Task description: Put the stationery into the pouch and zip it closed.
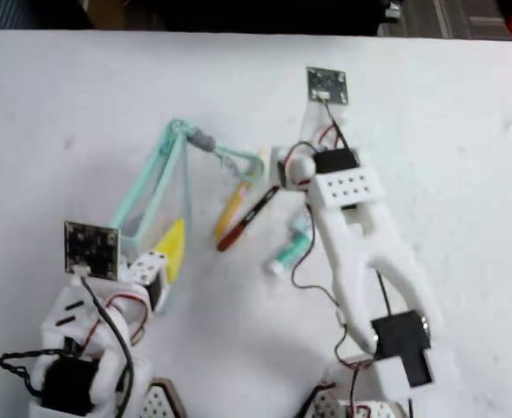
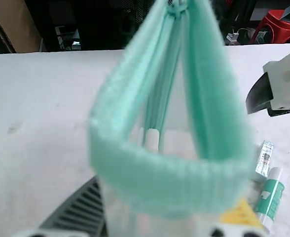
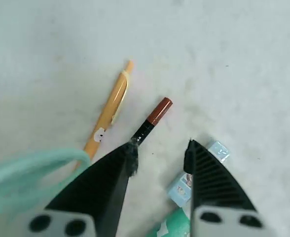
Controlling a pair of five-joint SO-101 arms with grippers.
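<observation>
Pouch, orange pen, brown pen, glue stick — right fingers apart

Bright, even light falls from above and washes the white table nearly flat. Just ahead of the right pincer, the brown pen and the yellow pen cast only thin, soft shadows. Beyond the pouch, far from that pincer, the room behind the table sits dark
</observation>
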